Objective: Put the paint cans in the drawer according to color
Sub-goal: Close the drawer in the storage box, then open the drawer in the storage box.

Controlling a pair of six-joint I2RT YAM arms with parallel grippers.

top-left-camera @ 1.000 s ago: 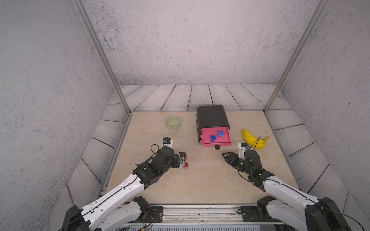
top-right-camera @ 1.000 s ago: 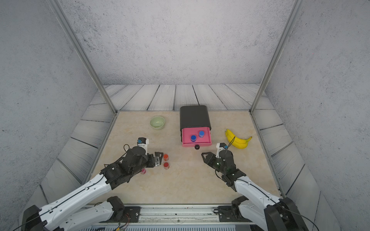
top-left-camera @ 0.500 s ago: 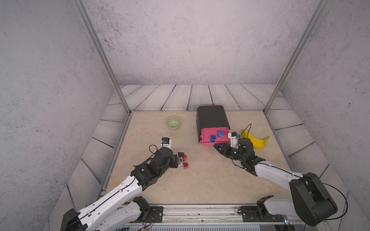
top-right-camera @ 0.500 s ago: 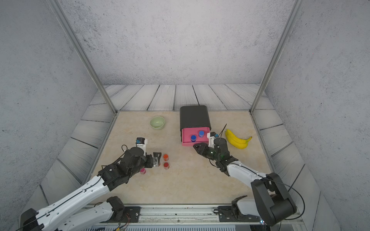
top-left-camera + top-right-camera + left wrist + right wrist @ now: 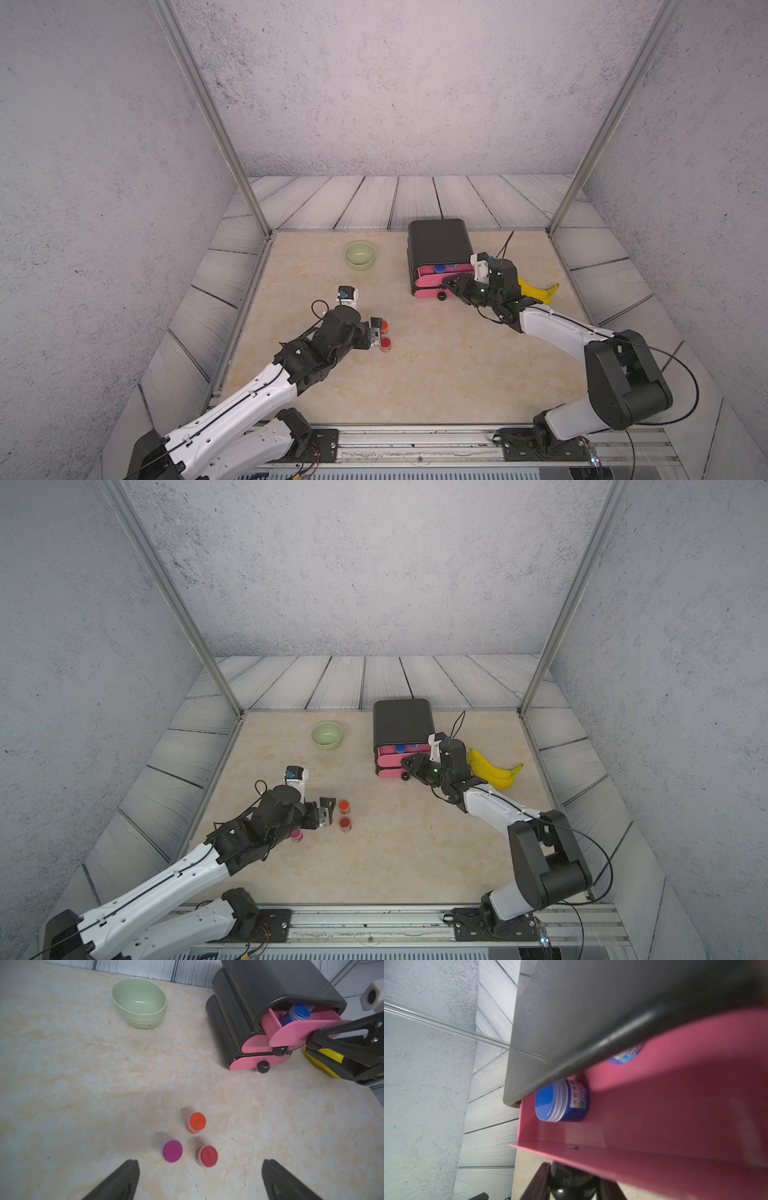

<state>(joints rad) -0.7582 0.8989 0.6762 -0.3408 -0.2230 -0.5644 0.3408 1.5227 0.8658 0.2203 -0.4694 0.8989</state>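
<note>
Right gripper [image 5: 309, 1042] is part open around the top knob [image 5: 571, 1184] of the drawer [image 5: 270, 985]; the tray sits partly out with two blue paint cans [image 5: 556, 1103] inside, so blue looks sorted; left gripper [image 5: 200, 1164] hangs wide open over the orange can [image 5: 196, 1121], red can [image 5: 206, 1156] and magenta can [image 5: 172, 1151] on the table [image 5: 62, 1064], probably lining up the next colour.

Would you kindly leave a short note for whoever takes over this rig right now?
Left gripper open, empty, by the orange can, red can and magenta can on the table.
Right gripper part open around the knob of the top drawer, which stands partly open.
Done: two blue cans inside it.
Left: push it shut, then sort those three cans into the lower drawers by colour.
</note>
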